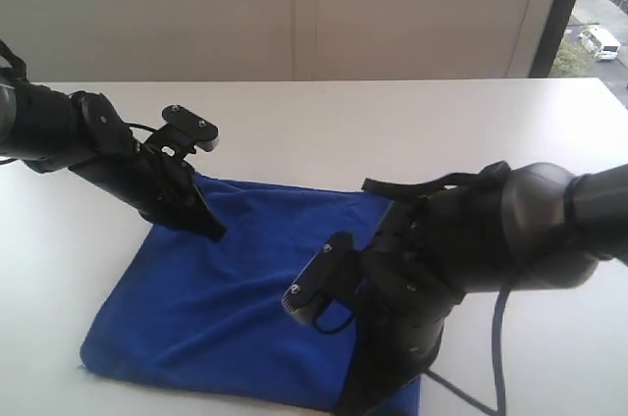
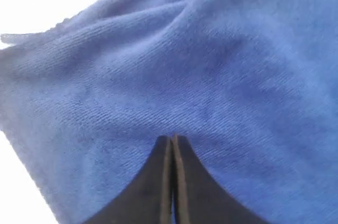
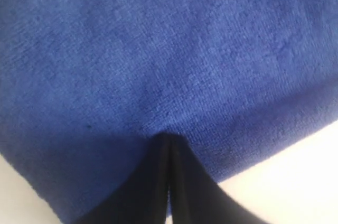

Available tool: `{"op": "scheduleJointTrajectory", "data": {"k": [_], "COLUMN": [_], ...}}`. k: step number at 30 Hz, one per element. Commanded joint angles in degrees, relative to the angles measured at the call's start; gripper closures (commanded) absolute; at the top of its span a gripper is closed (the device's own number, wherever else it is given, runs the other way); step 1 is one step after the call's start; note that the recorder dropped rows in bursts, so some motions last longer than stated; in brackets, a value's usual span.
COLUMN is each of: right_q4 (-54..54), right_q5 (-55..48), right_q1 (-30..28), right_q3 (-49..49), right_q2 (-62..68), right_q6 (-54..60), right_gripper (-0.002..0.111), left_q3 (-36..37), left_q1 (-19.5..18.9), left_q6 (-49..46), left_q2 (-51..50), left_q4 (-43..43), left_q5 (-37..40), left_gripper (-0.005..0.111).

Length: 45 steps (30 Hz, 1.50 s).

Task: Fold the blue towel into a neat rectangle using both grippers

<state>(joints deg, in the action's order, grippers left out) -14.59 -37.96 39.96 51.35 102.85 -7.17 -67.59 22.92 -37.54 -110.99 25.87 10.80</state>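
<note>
The blue towel lies spread on the white table, with soft wrinkles near its far edge. My left gripper points down at the towel's far left part, jaws shut on the cloth. In the left wrist view the towel fills the picture and the left gripper holds cloth between its jaws. My right gripper stands on the towel's near right corner, close to the table's front. In the right wrist view the right gripper is shut, its tips on the towel near an edge.
Bare white tabletop surrounds the towel on all sides. A pale wall runs behind the table, and a dark window frame stands at the back right. The right arm's cable hangs near the front edge.
</note>
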Motion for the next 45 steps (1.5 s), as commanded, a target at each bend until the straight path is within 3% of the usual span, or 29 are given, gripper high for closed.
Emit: {"op": "scheduleJointTrajectory", "data": {"k": [1, 9, 13, 15, 18, 22, 27, 32, 36, 45], "right_q4": [10.29, 14.59, 4.83, -4.02, -16.55, -23.45, -24.80, -21.15, -17.86, -15.26], "right_q5": [0.60, 1.59, -3.34, -8.59, -17.96, -27.52, -26.43, -17.60, -14.86, -15.84], "right_q1": [7.13, 17.71, 16.79, 15.63, 13.31, 10.26, 6.04, 0.31, -2.56, -5.41], "right_q3": [-1.16, 4.29, 8.39, 9.44, 9.70, 8.33, 2.28, -2.61, -3.41, -3.41], "right_q2": [1.02, -0.04, -4.51, -6.86, -10.24, -14.73, -23.14, -35.12, -42.55, -46.09], "right_q6": [-0.49, 2.29, -1.32, -7.57, -16.42, -21.56, -22.77, -22.77, -21.63, -17.23], "right_gripper": [0.108, 0.108, 0.108, 0.108, 0.108, 0.108, 0.108, 0.108, 0.108, 0.108], "left_q3": [-3.18, -4.51, -4.39, -4.02, -1.98, 1.16, 1.56, 1.46, -1.88, -16.38], "left_q1": [-0.11, -0.11, -0.11, -0.11, -0.11, -0.11, -0.11, 0.56, 1.22, 5.91], "left_q6": [-0.08, 0.38, 3.18, 4.87, 5.54, 11.48, 13.75, 13.75, 13.88, 13.38], "left_q2": [1.47, 7.11, 8.00, 8.00, 7.89, 6.63, 3.34, 0.64, -1.89, -9.31], "left_q4": [-0.24, -5.18, -10.16, -10.75, -12.54, -15.73, -16.89, -18.05, -18.54, -23.10], "left_q5": [7.53, 24.58, 37.28, 39.47, 37.27, 26.14, 20.73, 15.84, 13.62, 17.62], "left_gripper": [0.107, 0.107, 0.107, 0.107, 0.107, 0.107, 0.107, 0.107, 0.107, 0.107]}}
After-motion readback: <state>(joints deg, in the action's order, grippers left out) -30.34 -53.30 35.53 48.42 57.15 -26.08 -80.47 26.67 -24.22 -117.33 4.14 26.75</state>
